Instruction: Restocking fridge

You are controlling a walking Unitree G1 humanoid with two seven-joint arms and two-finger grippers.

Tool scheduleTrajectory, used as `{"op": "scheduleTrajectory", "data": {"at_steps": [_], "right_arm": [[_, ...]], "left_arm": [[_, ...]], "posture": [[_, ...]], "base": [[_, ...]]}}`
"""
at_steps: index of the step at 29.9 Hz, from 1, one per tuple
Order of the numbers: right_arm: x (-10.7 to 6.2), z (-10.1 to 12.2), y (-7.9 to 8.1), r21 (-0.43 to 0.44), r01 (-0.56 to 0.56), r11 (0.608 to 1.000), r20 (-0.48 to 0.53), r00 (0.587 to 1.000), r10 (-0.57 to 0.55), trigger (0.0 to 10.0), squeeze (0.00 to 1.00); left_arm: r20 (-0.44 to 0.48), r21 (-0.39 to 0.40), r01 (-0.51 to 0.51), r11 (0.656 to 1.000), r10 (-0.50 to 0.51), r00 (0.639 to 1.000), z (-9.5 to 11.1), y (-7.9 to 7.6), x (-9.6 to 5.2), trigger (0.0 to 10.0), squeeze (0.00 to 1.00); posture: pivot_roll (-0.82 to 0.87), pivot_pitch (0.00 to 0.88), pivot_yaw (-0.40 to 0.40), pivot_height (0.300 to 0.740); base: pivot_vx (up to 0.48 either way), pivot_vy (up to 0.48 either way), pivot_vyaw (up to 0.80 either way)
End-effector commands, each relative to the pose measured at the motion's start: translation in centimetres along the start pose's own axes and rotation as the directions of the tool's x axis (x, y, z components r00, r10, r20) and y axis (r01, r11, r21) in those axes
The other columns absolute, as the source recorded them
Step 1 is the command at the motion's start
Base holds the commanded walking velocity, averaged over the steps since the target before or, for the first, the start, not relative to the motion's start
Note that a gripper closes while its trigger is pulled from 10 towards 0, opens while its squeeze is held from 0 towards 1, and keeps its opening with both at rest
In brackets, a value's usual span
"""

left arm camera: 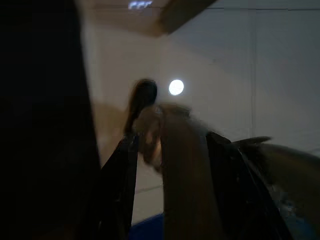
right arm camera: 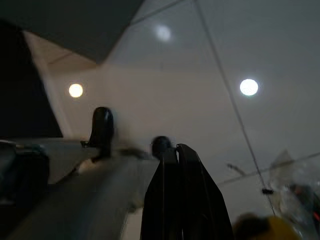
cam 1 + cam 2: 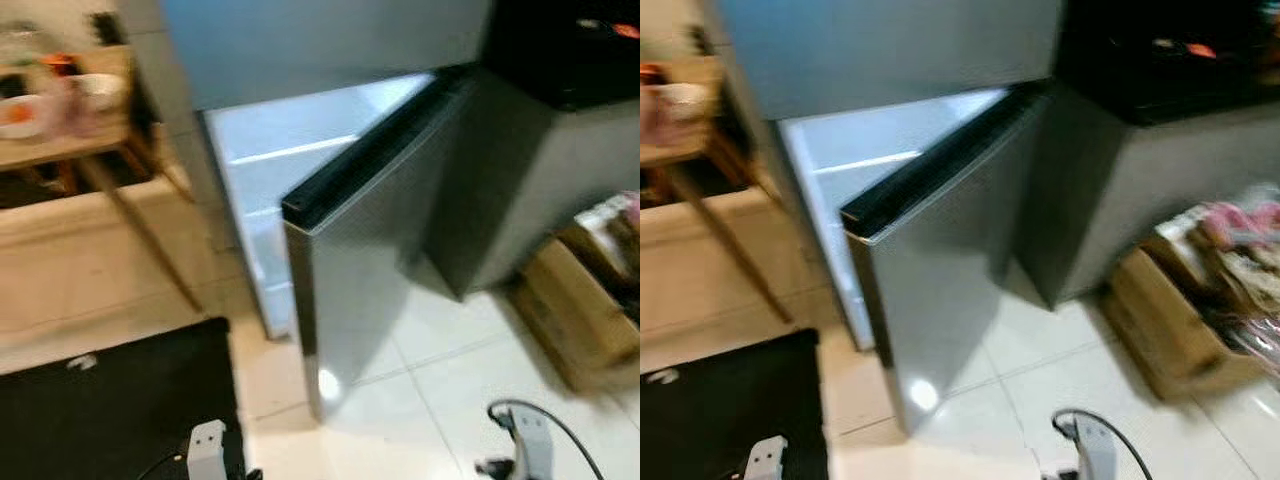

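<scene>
Fridge (image 3: pixel 330 50): grey, straight ahead of the robot, top centre of the head views; the frames are blurred.
Door (image 3: pixel 370 260): lower door of the fridge, swung open towards the robot, hinged on its right, free edge nearest the camera; a black seal (image 3: pixel 365 150) runs along its top edge. Its long axis is upright, its width running out from the fridge over the floor.
Inside (image 3: pixel 270 150): pale and lit, one shelf line visible; contents cannot be made out.
Left claw (image 1: pixel 167 165): low, near the floor tiles, well below and short of the door; fingers (image 1: pixel 120 180) stand apart with a tan, blurred item (image 1: pixel 182 170) beyond them, which they do not hold; what it is cannot be told.
Right claw (image 2: pixel 182 195): low over the tiles, fingers pressed together, holding nothing.
Arms: left wrist (image 3: pixel 207 450) and right wrist (image 3: pixel 530 440) at the bottom edge of the head views.
Mat (image 3: pixel 110 410): black, on the floor left of the door.
Worktop (image 3: pixel 60 130): wooden, far left, carrying bowls and jars.
Box (image 3: pixel 1175 320): cardboard, right of the fridge, on the floor, with packets in it.
</scene>
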State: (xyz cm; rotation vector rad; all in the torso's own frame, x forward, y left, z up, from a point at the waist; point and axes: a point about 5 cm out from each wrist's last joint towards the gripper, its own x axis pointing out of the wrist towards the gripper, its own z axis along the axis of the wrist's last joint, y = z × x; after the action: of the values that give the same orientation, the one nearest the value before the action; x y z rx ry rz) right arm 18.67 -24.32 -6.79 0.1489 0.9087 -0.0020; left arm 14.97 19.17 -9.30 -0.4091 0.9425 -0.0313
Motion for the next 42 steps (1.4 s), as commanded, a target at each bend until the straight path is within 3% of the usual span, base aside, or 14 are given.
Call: {"op": "scheduleTrajectory", "data": {"at_steps": [1, 6, 17, 28, 30, 39, 40, 42], "right_arm": [[0.1, 0.0, 0.2, 0.000, 0.002, 1.000, -0.001, 1.000, -0.002, 10.0, 0.00], [0.1, 0.3, 0.3, 0.004, 0.006, 1.000, 0.018, 1.000, -0.007, 10.0, 0.00], [0.7, 6.0, 1.3, -0.022, -0.037, 0.999, 0.206, 0.978, 0.041, 10.0, 0.00], [0.9, 6.3, 1.8, -0.048, -0.010, 0.999, 0.213, 0.977, 0.020, 10.0, 0.00], [1.0, 6.3, 2.0, -0.043, -0.023, 0.999, 0.222, 0.974, 0.032, 10.0, 0.00], [1.1, 7.7, 3.3, -0.055, -0.102, 0.993, 0.298, 0.948, 0.114, 10.0, 0.00], [1.0, 8.9, 4.1, -0.056, -0.174, 0.983, 0.347, 0.920, 0.183, 10.0, 0.00], [1.0, 9.4, 4.5, -0.058, -0.209, 0.976, 0.368, 0.904, 0.216, 10.0, 0.00]], "left_arm": [[-0.007, 0.008, -0.009, 1.000, 0.009, 1.000, -0.1, 0.1, 0.0, 10.0, 0.00], [-0.007, 0.009, -0.017, 1.000, 0.017, 1.000, 0.0, 0.1, 0.0, 10.0, 0.00], [-0.016, 0.046, -0.026, 0.999, 0.027, 1.000, -0.1, 0.3, -0.1, 10.0, 0.00], [-0.024, 0.072, -0.044, 0.996, 0.046, 0.999, -0.1, 0.6, -0.2, 10.0, 0.00], [-0.046, 0.092, -0.057, 0.994, 0.062, 0.997, -0.4, 0.8, -0.3, 10.0, 0.00], [-0.034, 0.052, -0.076, 0.996, 0.078, 0.996, -0.5, 0.8, -0.3, 10.0, 0.00], [-0.037, 0.055, -0.073, 0.996, 0.076, 0.996, -0.5, 0.8, -0.3, 10.0, 0.00], [-0.038, 0.056, -0.072, 0.996, 0.074, 0.997, -0.5, 0.8, -0.3, 10.0, 0.00]], "posture": [[-0.05, 0.129, -0.020, 0.740], [-0.05, 0.133, -0.020, 0.740], [-0.05, 0.125, -0.024, 0.740], [-0.05, 0.123, -0.027, 0.740], [-0.05, 0.125, -0.026, 0.740], [-0.05, 0.134, -0.025, 0.740], [-0.06, 0.137, -0.023, 0.740], [-0.06, 0.137, -0.023, 0.740]], "base": [[0.000, 0.000, 0.74], [0.000, 0.000, 0.74], [0.000, 0.000, 0.74], [0.000, -0.089, 0.29], [0.000, -0.461, 0.00], [0.000, -0.051, 0.00], [0.000, 0.000, 0.00], [0.000, 0.000, 0.00]]}}
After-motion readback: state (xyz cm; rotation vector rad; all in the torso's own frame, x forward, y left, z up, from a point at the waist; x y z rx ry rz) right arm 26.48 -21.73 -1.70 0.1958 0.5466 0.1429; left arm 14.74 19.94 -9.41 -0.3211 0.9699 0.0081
